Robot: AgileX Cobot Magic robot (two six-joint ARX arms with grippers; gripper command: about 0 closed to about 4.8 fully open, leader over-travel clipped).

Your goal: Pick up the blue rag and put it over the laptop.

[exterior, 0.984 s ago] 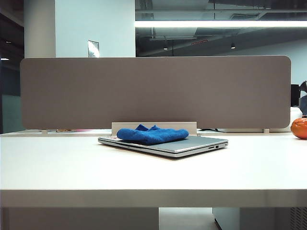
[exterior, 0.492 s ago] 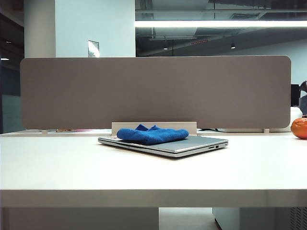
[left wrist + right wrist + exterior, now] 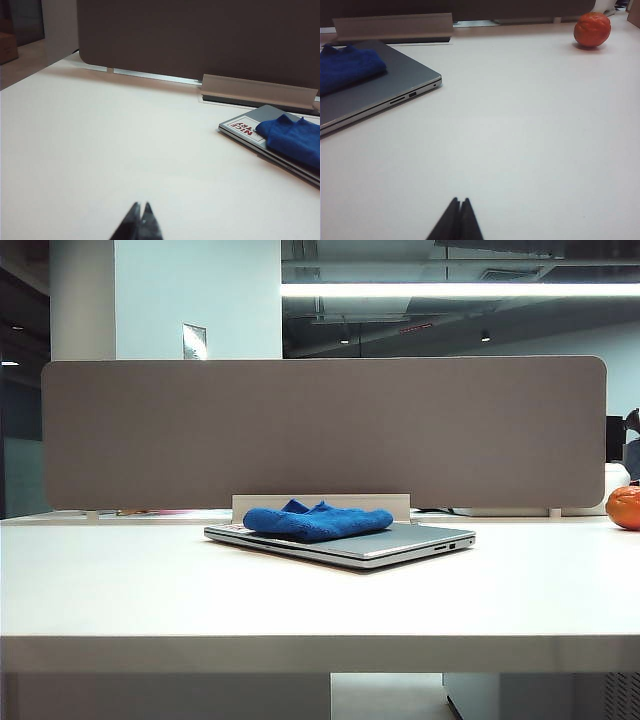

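The blue rag [image 3: 318,520] lies bunched on the lid of the closed silver laptop [image 3: 400,542] in the middle of the white table. In the left wrist view the blue rag [image 3: 295,140] covers the lid beside a white-and-red sticker [image 3: 245,128] on the laptop [image 3: 265,112]. My left gripper [image 3: 141,205] is shut and empty, hovering over bare table well short of the laptop. My right gripper [image 3: 459,200] is also shut and empty, over bare table, with the laptop [image 3: 390,87] and blue rag [image 3: 347,67] ahead to one side. Neither gripper shows in the exterior view.
A grey divider panel [image 3: 320,430] stands along the table's far edge, with a white cable tray [image 3: 320,505] at its foot behind the laptop. An orange fruit [image 3: 624,507] sits at the far right of the table, also visible as the fruit [image 3: 591,29] in the right wrist view.
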